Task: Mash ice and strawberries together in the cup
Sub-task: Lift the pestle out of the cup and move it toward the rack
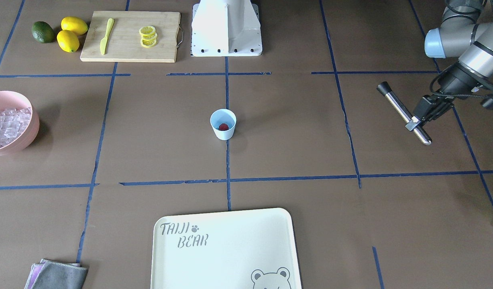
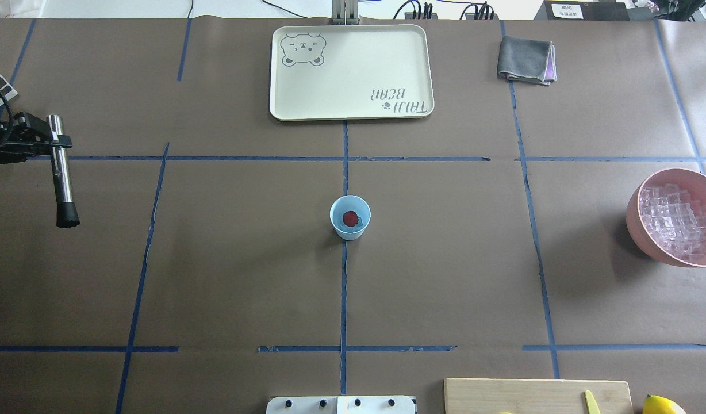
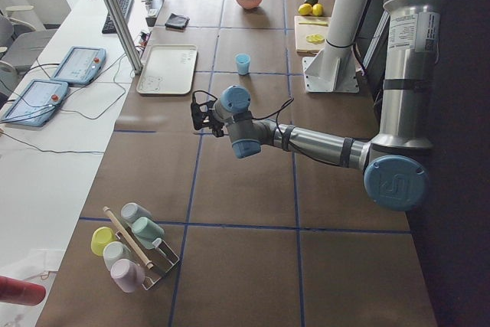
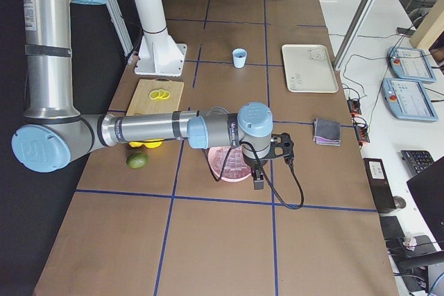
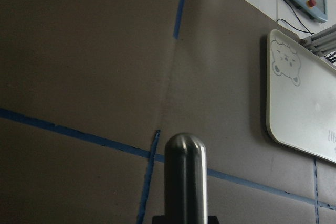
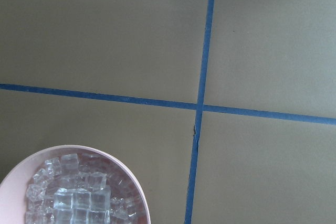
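My left end effector (image 1: 416,121) is pinching the black-tipped steel pestle rod (image 1: 399,108), long axis roughly level, well in from the table's left edge. The small pale-blue cup (image 1: 223,130), holding the red strawberry (image 1: 223,127), is standing mid-table, well apart to my right.

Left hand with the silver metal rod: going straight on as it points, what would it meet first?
Probably bare brown table paper near a blue tape line; the wrist view shows nothing else straight ahead of the left hand and its silver metal rod. The cream bear tray lies off to the side.
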